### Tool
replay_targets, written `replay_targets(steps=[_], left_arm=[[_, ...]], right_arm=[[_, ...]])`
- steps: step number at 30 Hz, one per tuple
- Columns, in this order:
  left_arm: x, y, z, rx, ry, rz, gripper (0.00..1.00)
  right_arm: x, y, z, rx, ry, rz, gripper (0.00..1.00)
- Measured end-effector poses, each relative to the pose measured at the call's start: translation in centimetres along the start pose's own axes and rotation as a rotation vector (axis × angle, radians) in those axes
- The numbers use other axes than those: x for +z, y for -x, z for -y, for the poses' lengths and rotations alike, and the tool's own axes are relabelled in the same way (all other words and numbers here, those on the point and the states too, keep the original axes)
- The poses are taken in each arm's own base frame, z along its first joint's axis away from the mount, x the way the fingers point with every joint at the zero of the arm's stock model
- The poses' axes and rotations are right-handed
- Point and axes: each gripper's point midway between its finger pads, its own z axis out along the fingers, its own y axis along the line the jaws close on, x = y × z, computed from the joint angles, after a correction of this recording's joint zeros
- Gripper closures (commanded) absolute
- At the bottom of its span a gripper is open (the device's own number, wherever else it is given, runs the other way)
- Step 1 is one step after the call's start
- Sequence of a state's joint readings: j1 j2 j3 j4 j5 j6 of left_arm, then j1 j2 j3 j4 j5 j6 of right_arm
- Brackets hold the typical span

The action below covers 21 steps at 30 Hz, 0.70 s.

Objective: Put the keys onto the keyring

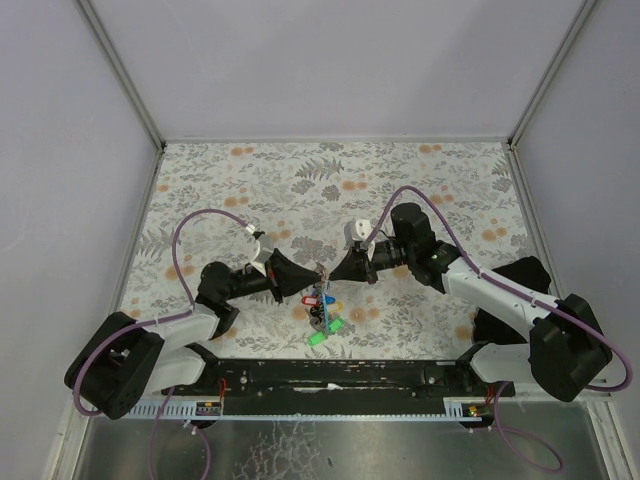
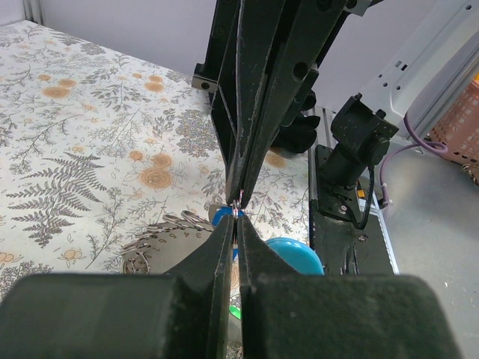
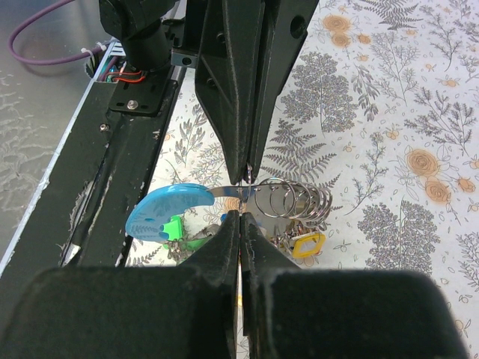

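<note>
The left claw (image 2: pixel 236 228) and right claw (image 3: pixel 239 218) meet tip to tip over the near middle of the worktop (image 1: pixel 400 180) — both pinched shut on the keyring (image 3: pixel 217 196) between them — with the keys (image 1: pixel 322 305) bunched just beneath.

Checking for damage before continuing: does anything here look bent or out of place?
On the keyring, silvery loops fan out like a stretched spring beside the left gripper and right gripper, both shut on it. Bent ring or several rings, I cannot tell.
</note>
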<state>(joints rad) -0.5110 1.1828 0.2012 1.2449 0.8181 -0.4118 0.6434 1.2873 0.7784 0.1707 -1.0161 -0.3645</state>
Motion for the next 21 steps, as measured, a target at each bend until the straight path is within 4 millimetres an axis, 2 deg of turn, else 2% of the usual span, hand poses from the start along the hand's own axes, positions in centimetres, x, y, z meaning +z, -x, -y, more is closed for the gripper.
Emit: replay_targets(steps=[21], left_arm=[[0.00, 0.02, 0.09, 0.001, -0.005, 0.000, 1.00]], right_arm=[[0.03, -0.42, -0.08, 0.022, 0.002, -0.011, 1.00]])
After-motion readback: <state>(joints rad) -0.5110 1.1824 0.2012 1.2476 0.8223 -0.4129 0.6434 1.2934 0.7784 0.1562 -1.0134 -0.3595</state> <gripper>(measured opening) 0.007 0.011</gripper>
